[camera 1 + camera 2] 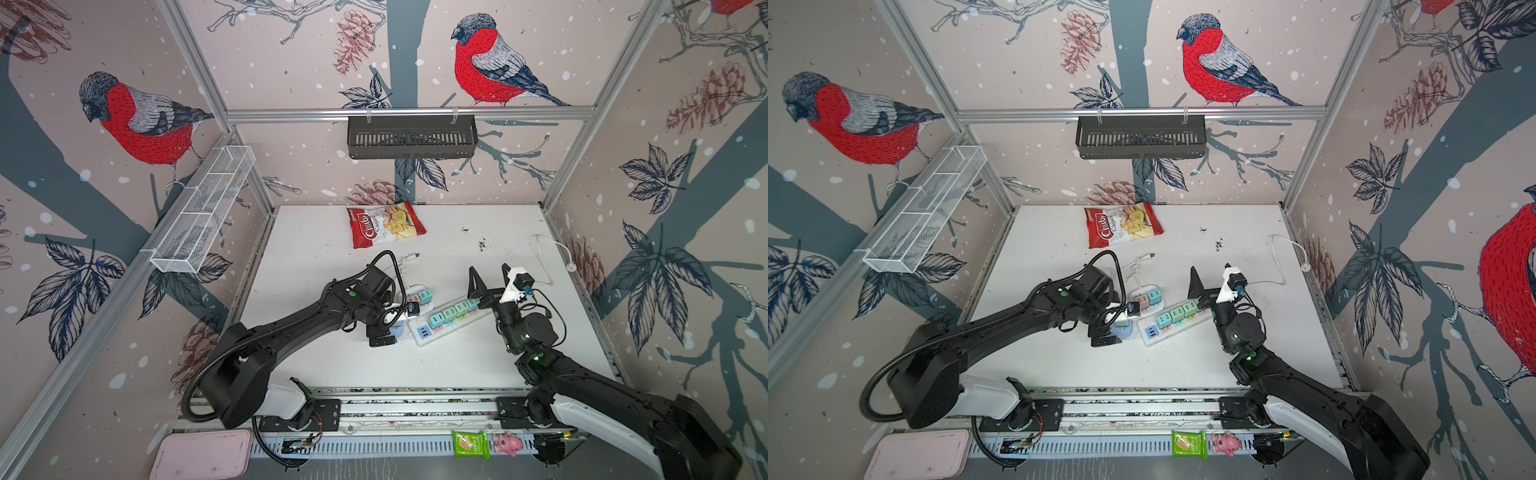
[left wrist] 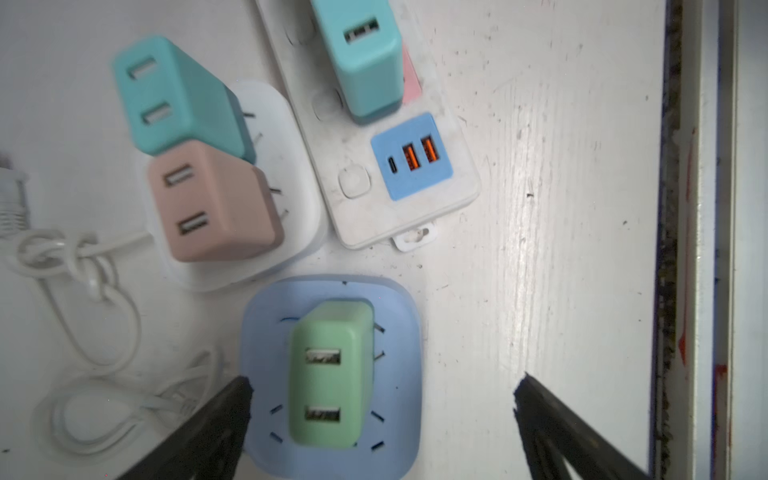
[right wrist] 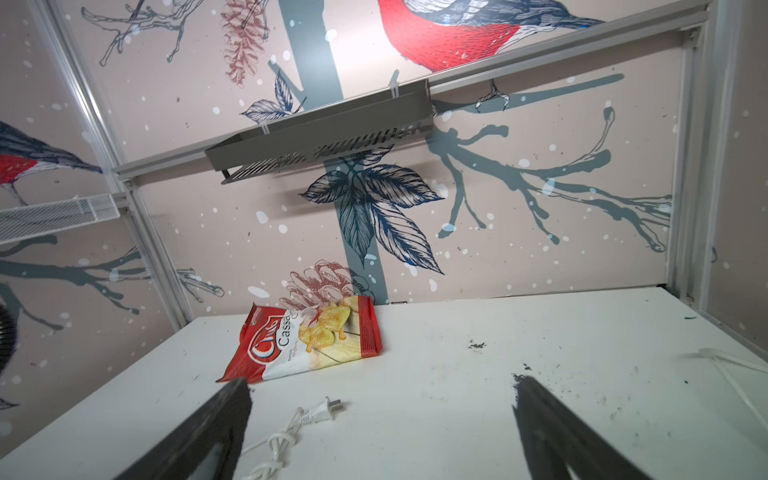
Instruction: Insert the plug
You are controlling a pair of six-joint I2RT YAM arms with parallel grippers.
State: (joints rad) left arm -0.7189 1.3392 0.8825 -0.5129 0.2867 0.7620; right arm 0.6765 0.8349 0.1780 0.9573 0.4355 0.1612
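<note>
Apparently the green plug (image 2: 330,374) already stands upright in the blue socket block (image 2: 399,316), near the middle of the surface (image 2: 540,249). The block sits just beside the end of the white power strip (image 2: 361,224) that lies nearer the front edge. The left hand (image 2: 382,386) hangs over the plug, fingers spread wide on either side, gripping nothing. What remains looks like a clean retreat: rise straight up with the fingers kept wide, so neither clips the plug nor drags the light block sideways. Whether the prongs are fully home cannot be told from above. The right hand (image 3: 382,388), open and empty, is raised clear and points toward the back edge.
</note>
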